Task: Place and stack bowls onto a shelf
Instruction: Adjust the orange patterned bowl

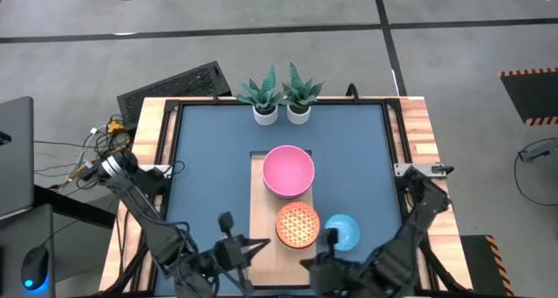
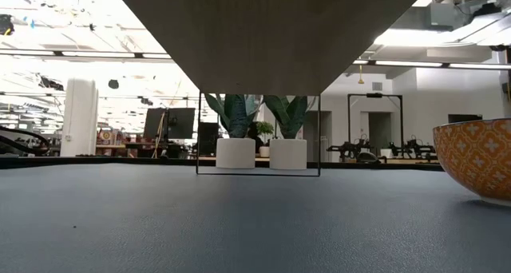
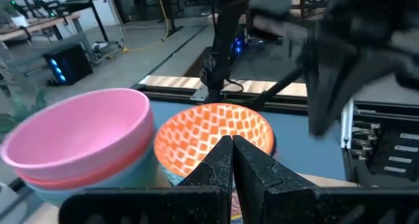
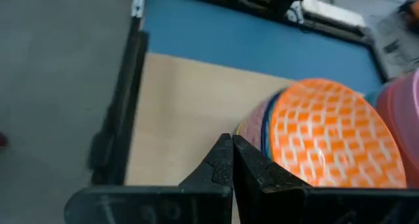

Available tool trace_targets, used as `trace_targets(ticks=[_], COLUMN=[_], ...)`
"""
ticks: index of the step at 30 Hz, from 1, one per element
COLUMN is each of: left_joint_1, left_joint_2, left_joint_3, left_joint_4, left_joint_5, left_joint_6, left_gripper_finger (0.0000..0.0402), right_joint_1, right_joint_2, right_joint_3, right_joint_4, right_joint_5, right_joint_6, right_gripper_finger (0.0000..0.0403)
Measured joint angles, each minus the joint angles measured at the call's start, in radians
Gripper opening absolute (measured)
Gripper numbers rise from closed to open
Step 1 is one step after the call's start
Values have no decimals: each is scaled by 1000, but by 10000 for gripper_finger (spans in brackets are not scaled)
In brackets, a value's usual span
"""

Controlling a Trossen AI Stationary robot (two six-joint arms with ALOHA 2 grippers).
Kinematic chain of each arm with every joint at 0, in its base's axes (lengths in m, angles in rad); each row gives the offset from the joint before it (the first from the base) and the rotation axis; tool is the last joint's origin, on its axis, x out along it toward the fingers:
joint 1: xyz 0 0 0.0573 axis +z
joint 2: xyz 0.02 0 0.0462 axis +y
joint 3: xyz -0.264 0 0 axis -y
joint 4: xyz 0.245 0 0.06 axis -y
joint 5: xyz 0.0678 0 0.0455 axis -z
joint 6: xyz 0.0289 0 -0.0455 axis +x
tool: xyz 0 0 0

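Left arm: it runs from its base at the table's left edge down toward the near edge, elbow folded, and my left gripper (image 1: 255, 246) sits high at the near end of the shelf (image 1: 258, 169), left of the bowls. Its fingers (image 3: 222, 160) are pressed together with nothing between them, pointing at the orange-red patterned bowl (image 3: 213, 139).

Right arm: a mirror of the left, from the right edge to the near edge. My right gripper (image 1: 307, 263) lies near the shelf's near end, just in front of the orange-red bowl. Its fingers (image 4: 226, 160) are closed tip to tip and empty — aimed along the pale wood toward that bowl.

Bowls:
- pink bowl (image 1: 288, 171) — on the shelf's far end, nested on top of a teal one (image 3: 124, 178).
- orange-red patterned bowl — on the shelf, just nearer than the pink stack.
- small blue bowl (image 1: 343, 232) — on the blue tabletop (image 1: 209, 159), just right of the orange-red one.

Two white plant pots (image 1: 282, 114) stand at the far edge.
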Motion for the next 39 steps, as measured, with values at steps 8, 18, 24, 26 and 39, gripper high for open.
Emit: trace_targets(ticks=[8,18,24,26,39], left_joint_1=[-23,-63,-64,-64,-64], left_joint_2=[-32,-33,-33,-33,-33], left_joint_3=[0,0,0,0,0], left_joint_4=[-59,-77,-88,-89,-94], left_joint_5=[2,-29,-31,-32,-59], left_joint_6=[10,7,-5,-4,0], left_gripper_finger=[0,0,0,0,0], right_joint_1=[-20,-34,-43,-46,-37], right_joint_2=[20,57,70,70,64], right_joint_3=[1,-24,-36,-36,-1], right_joint_4=[11,-41,-30,-28,-53], right_joint_5=[69,70,70,72,104], right_joint_6=[107,186,188,186,162], right_gripper_finger=[20,19,19,19,19])
